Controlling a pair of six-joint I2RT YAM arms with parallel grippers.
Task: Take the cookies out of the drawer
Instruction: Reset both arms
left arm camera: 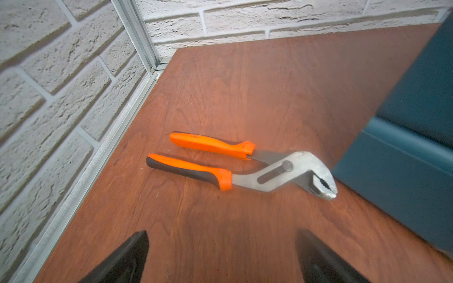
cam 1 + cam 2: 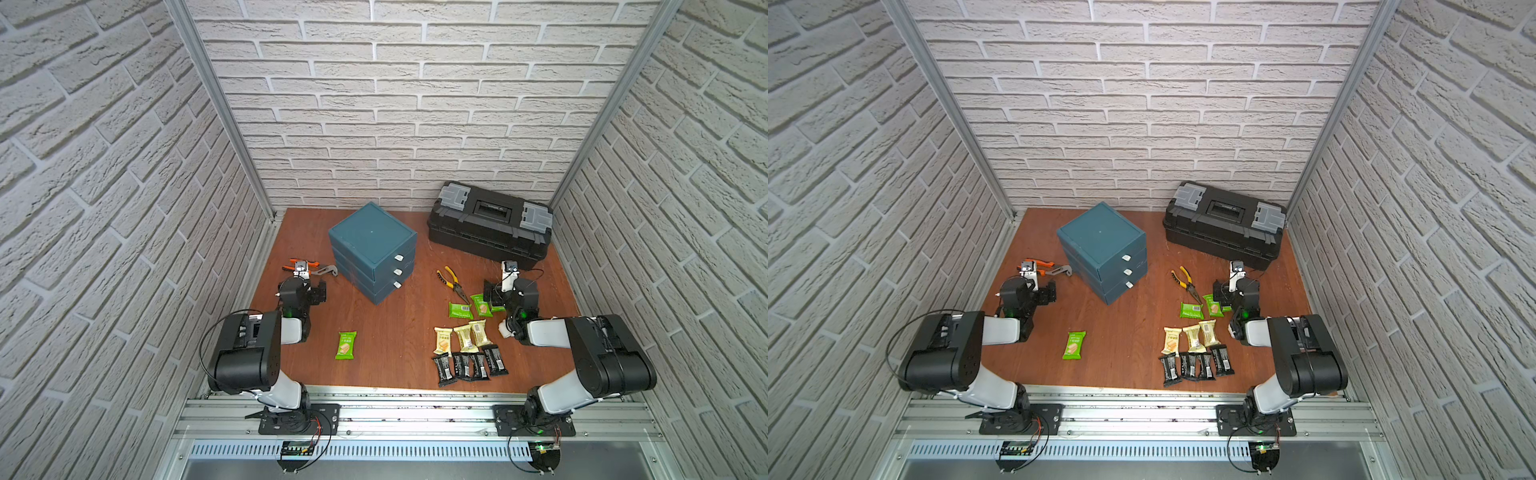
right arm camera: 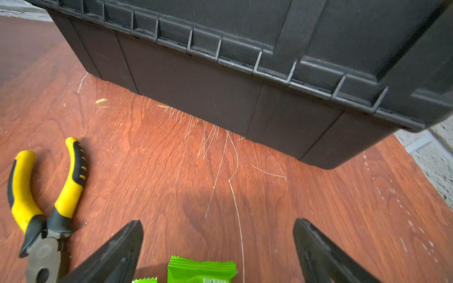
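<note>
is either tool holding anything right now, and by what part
Nothing is held. Left tool open near the orange-handled pliers; right tool open over a green cookie packet, not gripping it.

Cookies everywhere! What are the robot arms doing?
The cookies lie out on the table, and the drawers are all shut. Neither arm holds anything. The left claw hangs open by the orange pliers. The right claw hangs open over green packets, facing the toolbox.
</note>
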